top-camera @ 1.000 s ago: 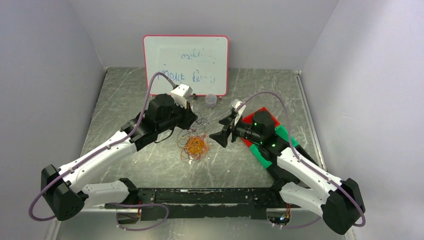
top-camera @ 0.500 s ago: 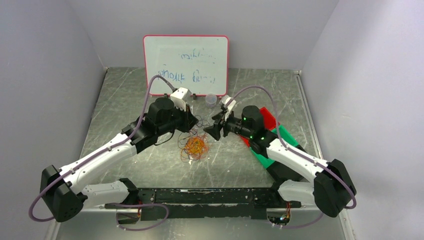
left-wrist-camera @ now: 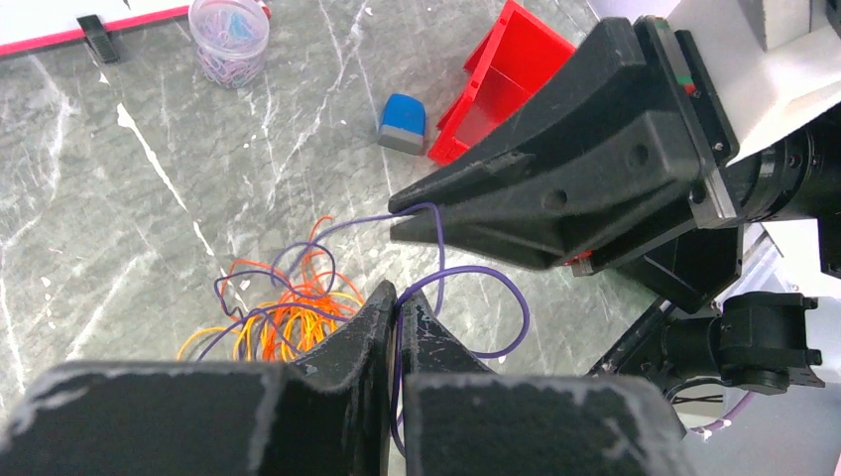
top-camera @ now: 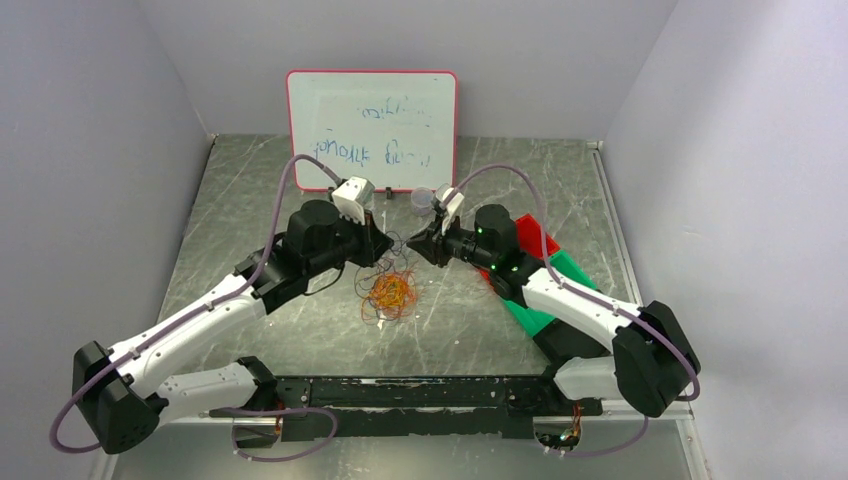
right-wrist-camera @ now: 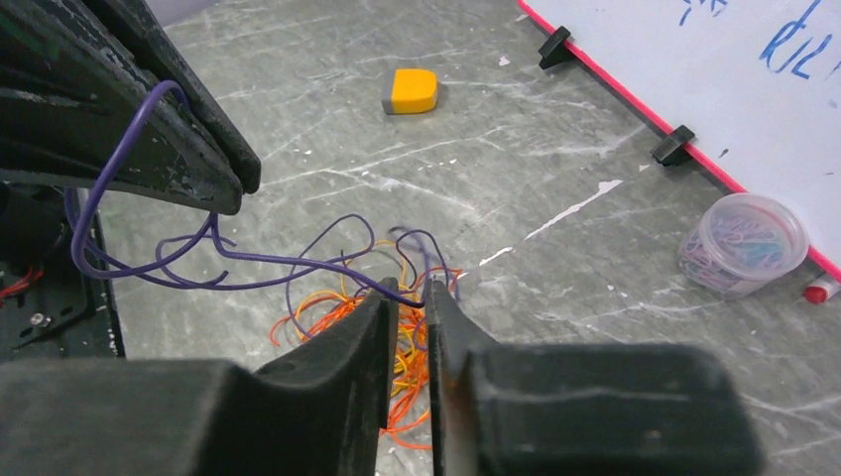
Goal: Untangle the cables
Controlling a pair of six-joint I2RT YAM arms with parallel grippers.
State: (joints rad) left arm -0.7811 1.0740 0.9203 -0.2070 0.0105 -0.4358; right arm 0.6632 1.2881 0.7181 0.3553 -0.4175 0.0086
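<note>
Grey marbled tabletop (top-camera: pixel 250 200) fills the overhead view, with a whiteboard (top-camera: pixel 372 128) propped at 12 o'clock and a small clear cup (top-camera: pixel 422 197) at its foot. A red bin (top-camera: pixel 535 232) and a green bin (top-camera: pixel 568 268) lie at 3 o'clock, partly under the right arm. The cables (top-camera: pixel 389 292), a loopy orange bundle with dark strands, sit at the table's centre. The left gripper (top-camera: pixel 383 247) reaches in from 9 o'clock and the right gripper (top-camera: pixel 414 248) from 3 o'clock. Their tips nearly meet just to the 12 o'clock side of the bundle.

From the left wrist, the left gripper (left-wrist-camera: pixel 399 305) has its jaws pressed together on a purple strand (left-wrist-camera: pixel 521 312), which loops out toward 3 o'clock. The right gripper (left-wrist-camera: pixel 395 220) points in from 2 o'clock, and the strand runs up to its tip. The orange cables (left-wrist-camera: pixel 298 322) lie on the table at 9 o'clock from the fingertips. A blue-topped block (left-wrist-camera: pixel 403 124), the red bin (left-wrist-camera: pixel 506 69) and the cup (left-wrist-camera: pixel 230 28) sit far off toward 12 o'clock.

From the right wrist, the right gripper (right-wrist-camera: pixel 408 297) holds its jaws a narrow slit apart. The purple strand (right-wrist-camera: pixel 268 285) ends in that slit; whether it is squeezed cannot be told. The strand leads off toward 10 o'clock to the left gripper (right-wrist-camera: pixel 238 188). The orange cables (right-wrist-camera: pixel 332 307) lie on the table just beyond the fingertips. An orange-topped block (right-wrist-camera: pixel 411 89) lies at 12 o'clock, the whiteboard (right-wrist-camera: pixel 714 59) at 2 and the cup (right-wrist-camera: pixel 744 243) at 3.
</note>
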